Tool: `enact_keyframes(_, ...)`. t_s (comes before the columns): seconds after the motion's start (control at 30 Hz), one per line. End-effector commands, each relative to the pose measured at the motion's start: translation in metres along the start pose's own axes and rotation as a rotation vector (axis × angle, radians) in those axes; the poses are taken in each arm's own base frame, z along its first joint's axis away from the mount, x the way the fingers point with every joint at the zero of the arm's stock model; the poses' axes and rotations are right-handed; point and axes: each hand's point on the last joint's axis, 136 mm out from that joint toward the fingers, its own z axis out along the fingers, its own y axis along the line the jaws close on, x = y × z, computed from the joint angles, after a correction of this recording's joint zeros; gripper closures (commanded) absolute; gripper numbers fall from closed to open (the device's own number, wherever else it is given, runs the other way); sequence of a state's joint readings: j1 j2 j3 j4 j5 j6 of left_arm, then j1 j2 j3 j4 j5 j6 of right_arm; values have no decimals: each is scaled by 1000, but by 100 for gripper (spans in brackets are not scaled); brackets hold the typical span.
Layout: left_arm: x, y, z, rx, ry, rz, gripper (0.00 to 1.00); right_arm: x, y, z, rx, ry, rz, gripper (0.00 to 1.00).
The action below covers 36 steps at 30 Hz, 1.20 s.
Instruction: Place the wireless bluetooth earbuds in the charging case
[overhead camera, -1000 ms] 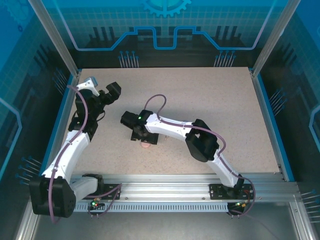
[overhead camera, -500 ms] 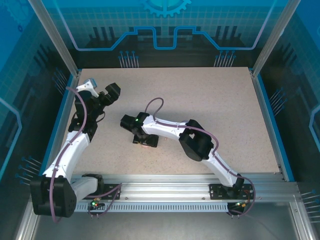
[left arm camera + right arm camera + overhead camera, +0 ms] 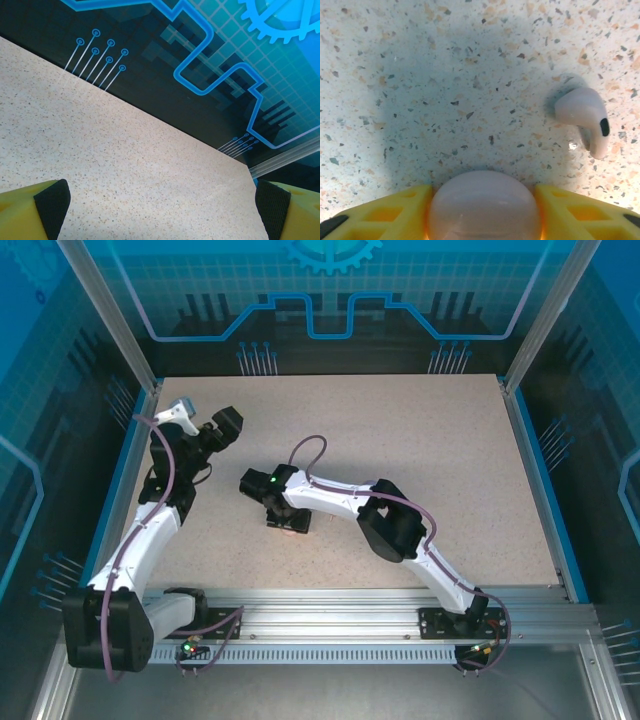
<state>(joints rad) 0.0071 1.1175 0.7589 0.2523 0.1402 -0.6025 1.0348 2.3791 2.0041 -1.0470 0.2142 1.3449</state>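
Right end effector (image 3: 482, 196) was narrowed within the last second onto the pale pink round case (image 3: 483, 212), judged secured for loading; one pale pink earbud (image 3: 584, 120) was left loose on the bench (image 3: 420, 75) nearby; left end effector (image 3: 161, 202) was held wide open.

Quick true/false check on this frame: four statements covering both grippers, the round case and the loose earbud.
1. The left gripper is open with nothing between its fingers. True.
2. The pale pink round case sits between the fingers of the right gripper. True.
3. The pale pink earbud is seated in the case. False: it lies on the table, apart from the case.
4. The left gripper hangs over the earbud. False: it looks across the table toward the back wall.
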Motion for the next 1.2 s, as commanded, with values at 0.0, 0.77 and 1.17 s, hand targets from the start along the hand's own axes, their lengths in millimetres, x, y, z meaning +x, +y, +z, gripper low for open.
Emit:
enact_keyframes(0.0,-3,-2,0,40,-10,-18,1,13,1,8,13,23,-7,55)
enact_keyframes(0.77,51,-41,-10,347,136,-76,1,-120,-50,-126,-340,-205,155,63)
enact_keyframes(1.17,142,-70,5,530,229,-33,7,-174,-49,-162,-544,-220,335,63)
